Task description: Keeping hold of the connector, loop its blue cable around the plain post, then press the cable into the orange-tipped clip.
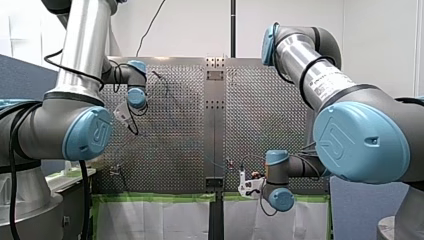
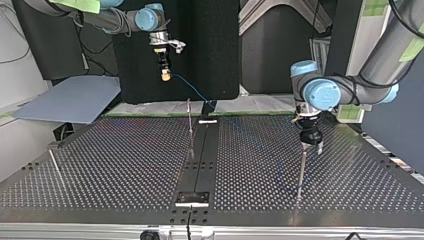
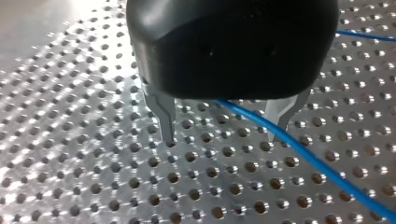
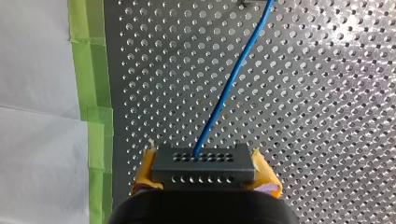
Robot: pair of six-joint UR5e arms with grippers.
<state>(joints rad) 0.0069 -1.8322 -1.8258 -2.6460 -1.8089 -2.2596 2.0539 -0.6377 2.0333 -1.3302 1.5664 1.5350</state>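
Perforated table | right end effector grips connector | arm label unreadable

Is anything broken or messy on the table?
Nothing stands out. My right gripper holds the connector squarely between its yellow pads, and the blue cable runs out of it smooth, with no kinks that show.

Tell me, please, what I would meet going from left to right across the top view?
Thin metal post at far left → my right pincer, shut on the dark perforated connector → thin upright metal post at mid-table → my black left pincer.
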